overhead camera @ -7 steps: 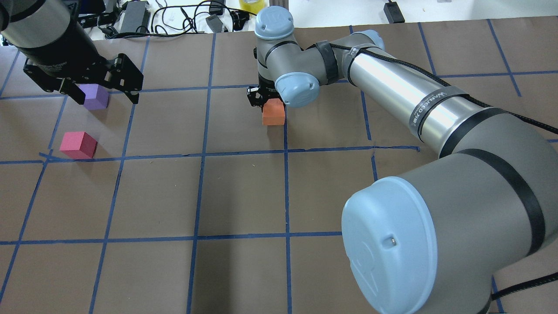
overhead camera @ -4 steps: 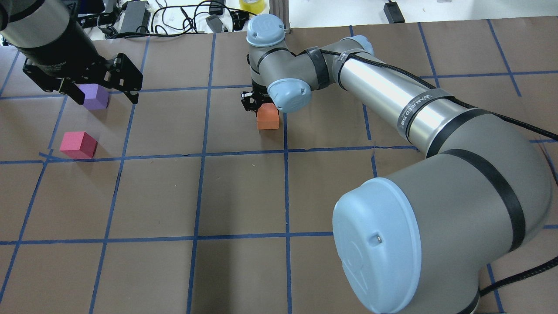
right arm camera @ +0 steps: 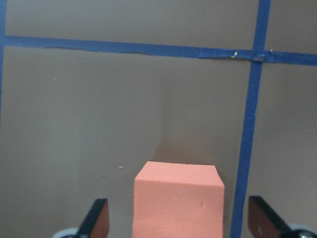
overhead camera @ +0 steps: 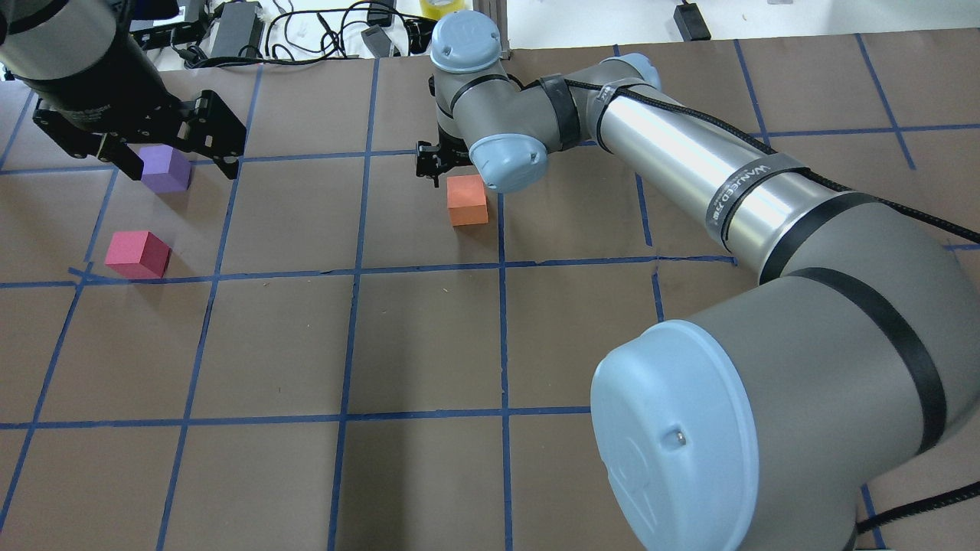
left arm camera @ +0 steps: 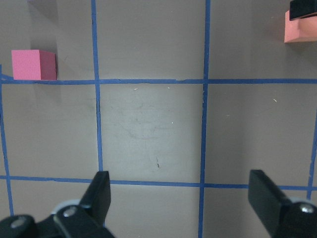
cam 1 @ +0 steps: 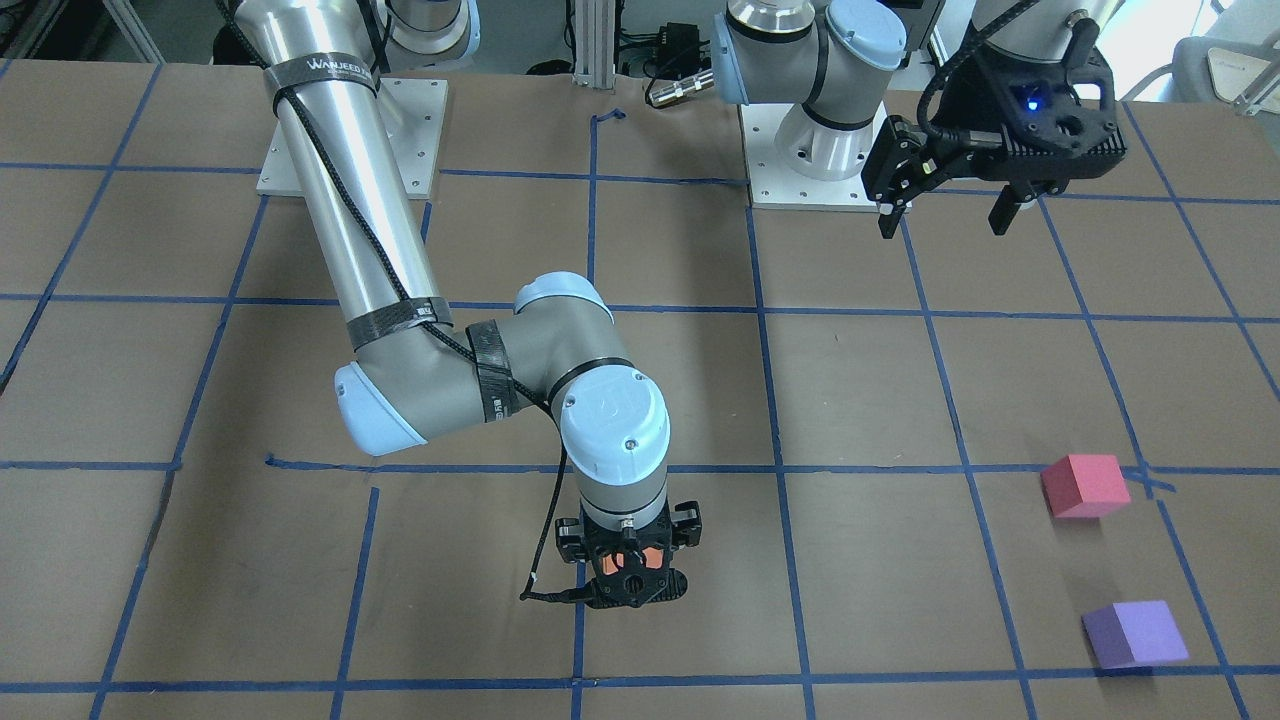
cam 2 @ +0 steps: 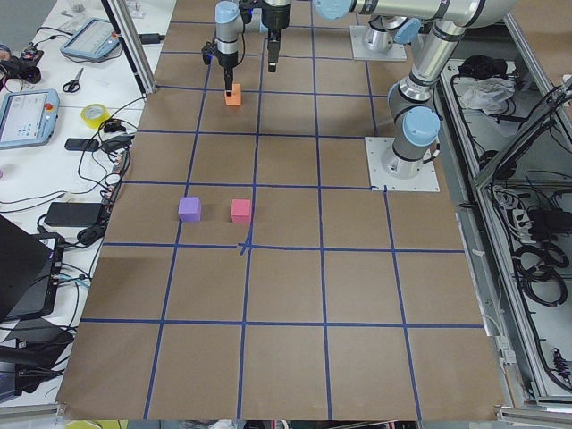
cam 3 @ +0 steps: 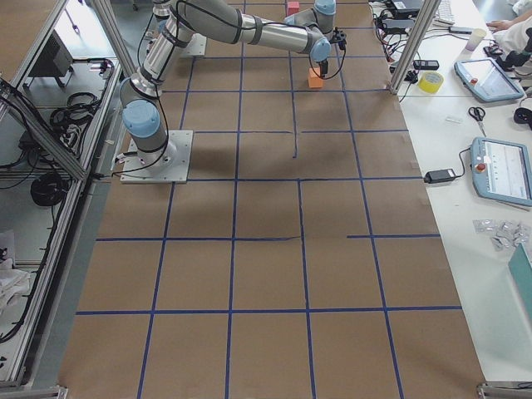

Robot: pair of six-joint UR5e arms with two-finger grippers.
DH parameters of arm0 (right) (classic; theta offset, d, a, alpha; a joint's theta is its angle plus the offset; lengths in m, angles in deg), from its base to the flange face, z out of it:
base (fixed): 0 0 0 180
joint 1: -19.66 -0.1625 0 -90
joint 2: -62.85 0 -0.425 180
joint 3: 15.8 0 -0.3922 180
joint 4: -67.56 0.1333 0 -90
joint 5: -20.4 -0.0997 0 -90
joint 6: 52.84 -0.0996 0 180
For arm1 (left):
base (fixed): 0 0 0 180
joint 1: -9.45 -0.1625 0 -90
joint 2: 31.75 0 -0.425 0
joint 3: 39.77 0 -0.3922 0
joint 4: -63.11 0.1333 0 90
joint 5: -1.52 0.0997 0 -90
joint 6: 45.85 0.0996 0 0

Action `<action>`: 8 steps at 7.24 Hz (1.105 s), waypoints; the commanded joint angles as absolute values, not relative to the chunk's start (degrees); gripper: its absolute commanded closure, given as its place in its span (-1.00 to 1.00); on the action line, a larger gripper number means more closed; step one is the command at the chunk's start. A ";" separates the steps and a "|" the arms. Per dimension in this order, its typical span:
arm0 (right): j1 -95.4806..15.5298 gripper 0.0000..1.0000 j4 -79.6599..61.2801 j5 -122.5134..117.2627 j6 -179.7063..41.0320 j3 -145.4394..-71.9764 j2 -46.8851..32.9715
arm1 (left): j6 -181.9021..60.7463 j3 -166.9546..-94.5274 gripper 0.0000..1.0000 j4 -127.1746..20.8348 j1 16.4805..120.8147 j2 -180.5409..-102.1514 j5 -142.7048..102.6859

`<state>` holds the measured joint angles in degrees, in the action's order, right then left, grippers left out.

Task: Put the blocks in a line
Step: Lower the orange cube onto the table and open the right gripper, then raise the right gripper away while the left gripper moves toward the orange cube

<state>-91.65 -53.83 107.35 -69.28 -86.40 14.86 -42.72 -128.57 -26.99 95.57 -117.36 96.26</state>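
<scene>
Orange block: moved a little leftward across the upper centre of the overhead view over the last second; the orange block (overhead camera: 467, 200) rested on the table (overhead camera: 429, 344), just left of a vertical blue tape line (overhead camera: 502, 321).
Right gripper: a second earlier it sat over the block; my right gripper (right arm camera: 182, 220) had since drawn back up the frame, off it. From the wrist camera the fingers stood wide apart with a gap on either side of the block — released, touching nothing.
Left gripper: my left gripper (cam 1: 943, 225) had shifted only slightly toward the upper left corner of the overhead view. It hung spread and empty, nothing between the fingers in its own camera.
Purple block: unmoved, in the upper left of the overhead view; the purple block (overhead camera: 164, 169) lay partly behind my left gripper there.
Pinkish-red block: unmoved as well; the pinkish-red block (overhead camera: 138, 254) lay near the purple one, lower in that frame, close to a tape crossing.
Meaning for the task: I judged this to be a finished set-down of the orange block, but not a finished line — it lay well apart from the other two, and the three made more of a corner than a row.
Next move: probably another carry, either the orange block toward the pair or one of the pair shifted to bring all three into a row.
</scene>
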 commanded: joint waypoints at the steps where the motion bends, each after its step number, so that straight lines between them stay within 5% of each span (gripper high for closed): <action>1: -89.95 -1.00 -47.11 108.54 -69.01 -87.33 9.45 | -42.77 -128.01 -1.00 -26.98 95.50 -117.97 96.45; 4: -81.88 -1.00 -33.11 110.75 -61.82 -88.92 0.65 | -43.30 -125.39 -1.00 -26.63 96.20 -121.12 95.74; 8: -74.49 -1.00 -32.99 110.66 -49.76 -99.88 -13.13 | -56.28 -125.38 -1.00 -7.07 103.04 -136.39 91.70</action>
